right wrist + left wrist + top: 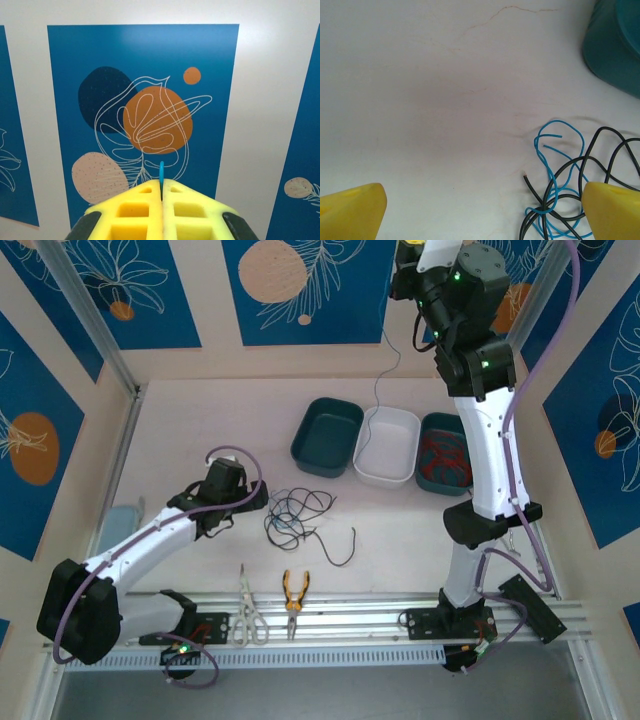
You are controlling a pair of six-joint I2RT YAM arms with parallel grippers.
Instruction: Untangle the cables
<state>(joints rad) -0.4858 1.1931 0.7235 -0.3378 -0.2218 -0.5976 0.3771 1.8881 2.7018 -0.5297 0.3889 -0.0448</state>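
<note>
Looking at the cables (pixel 293 517), they're sitting in a loose black-and-blue tangle mid-table, just beside the left gripper (pixel 484 210), whose jaws are hanging wide apart with nothing between them. The right gripper (pixel 161 186) is holding up high, fingers pressed together on the end of a blue wire (pixel 161 171), and in the top view a thin strand is dangling down toward the white bin (pixel 386 480). I'm guessing this stuff is handling super light and floppy, maybe a bit slick, so grabbing at the crossing is probably dragging the whole knot along. I'd be going for a free end, like the blue tip poking out at the tangle's edge.
</note>
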